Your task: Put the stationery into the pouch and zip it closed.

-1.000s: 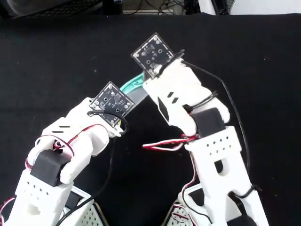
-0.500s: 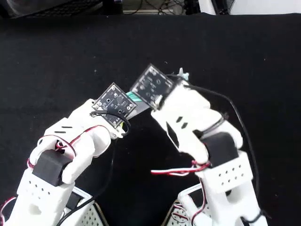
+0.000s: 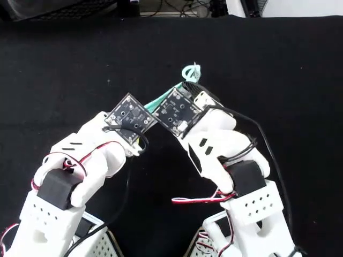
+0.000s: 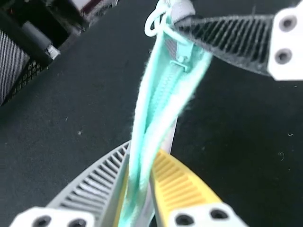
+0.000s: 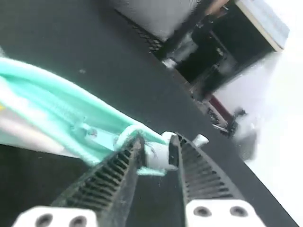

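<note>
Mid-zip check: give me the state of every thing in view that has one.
left tool: shut on the pouch.
right tool: part open at the zipper pull.
pouch: stretched between both tools.
zipper: meshed shut up to the slider.
slider: close by the right tool.

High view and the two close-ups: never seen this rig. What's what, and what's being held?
Two small white robot arms, the left arm and the right arm, stand side by side at a black table. The high view comes from a fixed camera looking down. Each close-up comes from a camera on one arm's wrist, looking along its pincer. A mint-green pouch is stretched between them. The left pincer, with grey and yellow fingers, is shut on one end of the pouch. The right pincer, with black fingers, is part open at the zipper pull at the other end.
</note>
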{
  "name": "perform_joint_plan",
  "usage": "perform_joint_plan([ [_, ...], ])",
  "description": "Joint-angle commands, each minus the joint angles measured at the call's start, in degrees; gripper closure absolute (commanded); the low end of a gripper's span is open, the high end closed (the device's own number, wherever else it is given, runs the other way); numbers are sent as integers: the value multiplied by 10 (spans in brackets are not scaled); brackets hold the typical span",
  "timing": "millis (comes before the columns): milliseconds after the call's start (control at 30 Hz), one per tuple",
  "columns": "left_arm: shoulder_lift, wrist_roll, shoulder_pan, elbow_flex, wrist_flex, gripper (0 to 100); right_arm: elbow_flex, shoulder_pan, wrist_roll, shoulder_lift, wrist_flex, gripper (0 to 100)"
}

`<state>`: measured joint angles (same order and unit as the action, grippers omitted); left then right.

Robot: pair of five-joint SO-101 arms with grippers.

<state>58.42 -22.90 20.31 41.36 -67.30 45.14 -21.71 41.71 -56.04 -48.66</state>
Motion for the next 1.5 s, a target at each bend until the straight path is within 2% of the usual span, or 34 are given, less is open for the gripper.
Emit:
perform_joint_plan([
  [0,-14,-5,-5,21,-11,970,36,-18,65,5,-84,891],
  [167,-14,-5,-5,22,-4,970,7,-18,74,5,-164,890],
  [467,-14,-5,-5,25,4,970,-22,-21,74,9,-196,884],
  [667,-14,-5,-5,25,4,970,6,-47,74,10,-192,716],
  [900,-14,-5,-5,25,3,970,29,-66,78,10,-136,714],
  [967,-14,-5,-5,24,2,970,48,-66,86,10,-103,739],
  [1100,-14,-5,-5,24,2,970,81,-66,149,7,-76,898],
  [1200,-14,-5,-5,24,4,970,87,-66,161,6,-74,985],
  [1467,-14,-5,-5,25,4,970,87,-61,159,5,-74,986],
])
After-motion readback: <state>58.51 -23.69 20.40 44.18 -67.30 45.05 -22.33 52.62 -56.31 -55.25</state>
